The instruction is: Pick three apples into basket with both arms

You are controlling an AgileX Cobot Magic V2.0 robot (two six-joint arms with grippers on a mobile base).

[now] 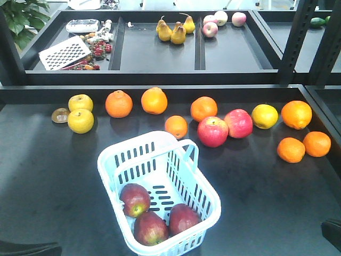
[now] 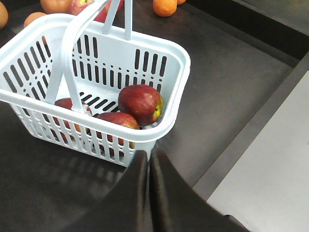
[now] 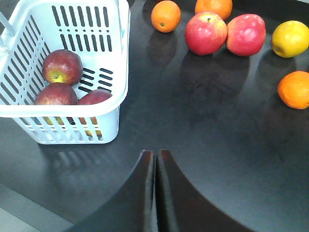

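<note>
Two black grippers sit pressed shut and empty, each seen from its own wrist camera and at the edge of the front view: the left gripper [image 2: 148, 157] rises from the bottom centre of its frame with its fingers together, the tips just short of the near corner of the basket [image 2: 159, 53], and the right gripper [image 3: 155, 155] likewise shows its fingers together at the bottom centre of its frame, over bare dark table [image 3: 207, 125], with the basket at the upper left. In the front view the pale blue-white basket [image 1: 210, 197] stands at lower centre with its hinged handle [image 1: 176, 146] upright, and the three dark red apples lie inside on its slotted floor, bunched in the nearer end: one apple [image 1: 135, 199] to the left, a second apple [image 1: 151, 228] nearest the bottom edge and a third apple [image 1: 184, 218] to its right, the three close together. Beyond the basket, across the middle of the frame, loose fruit lies in a rough row on the table: two yellow apples [image 1: 80, 113] at left, oranges [image 1: 119, 103], two brighter pinkish-red apples [image 1: 225, 128] touching each other right of centre, a yellow fruit [image 1: 265, 116], and more oranges at right. At the top of the frame a divided tray holds pears [image 1: 174, 31] and pale apples [image 1: 221, 20].
</note>
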